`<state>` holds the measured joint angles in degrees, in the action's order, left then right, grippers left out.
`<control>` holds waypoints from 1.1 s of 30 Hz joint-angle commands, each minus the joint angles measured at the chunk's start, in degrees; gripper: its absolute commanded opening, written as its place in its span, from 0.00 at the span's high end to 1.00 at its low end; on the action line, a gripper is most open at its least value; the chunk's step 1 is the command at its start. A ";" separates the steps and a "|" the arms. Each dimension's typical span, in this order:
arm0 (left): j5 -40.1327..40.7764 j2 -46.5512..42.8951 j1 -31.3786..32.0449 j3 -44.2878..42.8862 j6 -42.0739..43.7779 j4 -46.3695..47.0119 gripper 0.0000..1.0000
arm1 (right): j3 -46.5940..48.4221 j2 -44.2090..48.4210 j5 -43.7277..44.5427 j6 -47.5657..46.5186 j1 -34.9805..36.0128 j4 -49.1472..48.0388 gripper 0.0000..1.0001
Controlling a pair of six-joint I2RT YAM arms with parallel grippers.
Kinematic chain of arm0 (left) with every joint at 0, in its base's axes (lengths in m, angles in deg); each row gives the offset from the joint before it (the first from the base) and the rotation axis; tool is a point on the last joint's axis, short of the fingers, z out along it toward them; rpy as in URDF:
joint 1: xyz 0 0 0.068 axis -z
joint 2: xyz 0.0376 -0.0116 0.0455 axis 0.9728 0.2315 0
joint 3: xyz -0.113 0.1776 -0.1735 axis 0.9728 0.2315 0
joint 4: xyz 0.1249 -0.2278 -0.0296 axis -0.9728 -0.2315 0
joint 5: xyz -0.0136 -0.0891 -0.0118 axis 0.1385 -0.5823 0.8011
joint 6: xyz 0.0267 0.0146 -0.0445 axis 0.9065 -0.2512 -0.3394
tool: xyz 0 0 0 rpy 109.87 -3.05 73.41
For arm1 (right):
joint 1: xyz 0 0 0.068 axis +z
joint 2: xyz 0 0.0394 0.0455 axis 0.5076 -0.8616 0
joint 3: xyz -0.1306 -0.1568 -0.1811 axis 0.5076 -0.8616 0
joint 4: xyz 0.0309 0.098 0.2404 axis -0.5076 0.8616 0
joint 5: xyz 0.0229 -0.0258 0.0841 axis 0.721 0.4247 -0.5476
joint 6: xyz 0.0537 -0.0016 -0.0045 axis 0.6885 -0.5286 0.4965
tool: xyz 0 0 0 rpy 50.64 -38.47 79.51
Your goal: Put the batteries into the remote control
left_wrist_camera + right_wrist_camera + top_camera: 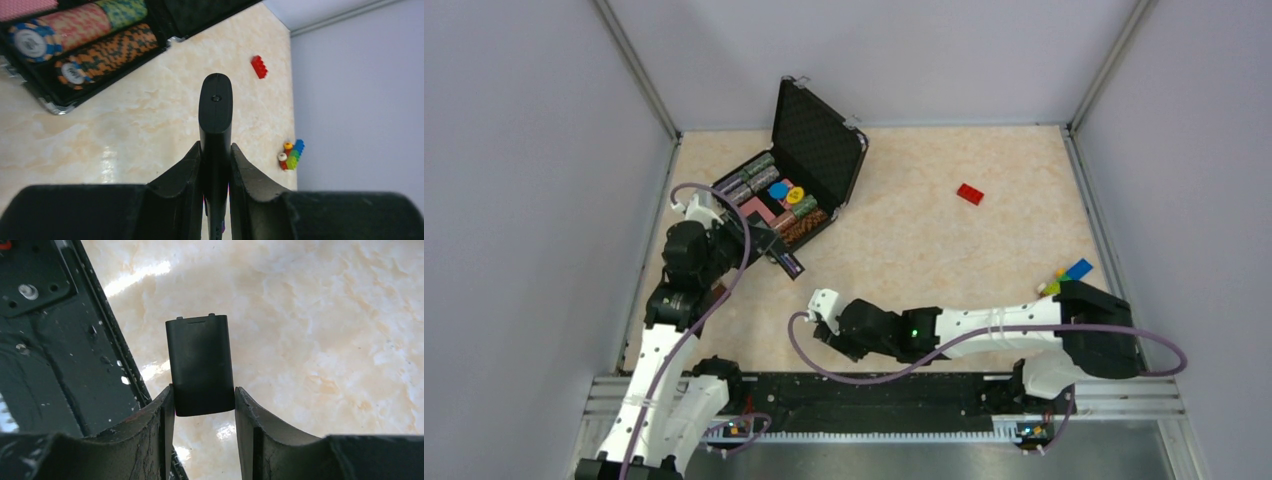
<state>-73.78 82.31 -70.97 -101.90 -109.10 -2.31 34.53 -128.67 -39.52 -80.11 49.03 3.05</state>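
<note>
While clamped edge-on in the left gripper (215, 150), pokes out past the fingertips as a slim black bar: remote control (215, 112), both fingers (186, 167) pressed flat against its sides, rounded end with a small dimple pointing away over the marbled table (125, 130). Seen from above, sits at the left of the table, just near the open black case (816, 140), angled toward the near right. Shows a faint purple glint low between the fingers in the left wrist view; cannot tell what it belongs to. Closed on a small black cover piece (200, 365): right gripper (202, 397), one finger against each long edge, two little tabs on the piece's far end, flat face toward the wrist camera. Hangs over the table just beside the black rail (50, 365) at the near edge, left of centre in the top view, a little to the near right of the remote's end and not touching it. Inside the case, striped poker-chip stacks (75, 30) lying on their sides in rows. Out on the far right part of the table, a single red brick (970, 194); by the right wall, a small cluster of coloured bricks (1069, 272), close beside the right arm.
</note>
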 commanded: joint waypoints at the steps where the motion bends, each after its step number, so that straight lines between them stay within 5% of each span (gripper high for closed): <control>1: -9.93 -1.00 -0.04 6.42 -5.10 22.86 1.00 | 2.22 8.06 3.23 6.86 -0.75 1.36 0.70; 13: -9.32 -0.57 1.85 13.43 -6.64 42.32 1.00 | 14.33 13.51 11.37 16.78 -0.84 13.70 0.69; 33: -16.16 -1.79 5.11 13.62 -3.36 43.03 1.00 | 26.87 2.01 24.99 24.83 -1.82 19.09 0.68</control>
<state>-87.05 80.84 -66.05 -87.28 -113.67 38.32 57.94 -125.94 -17.53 -56.22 47.82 22.08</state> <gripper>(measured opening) 0.252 0.417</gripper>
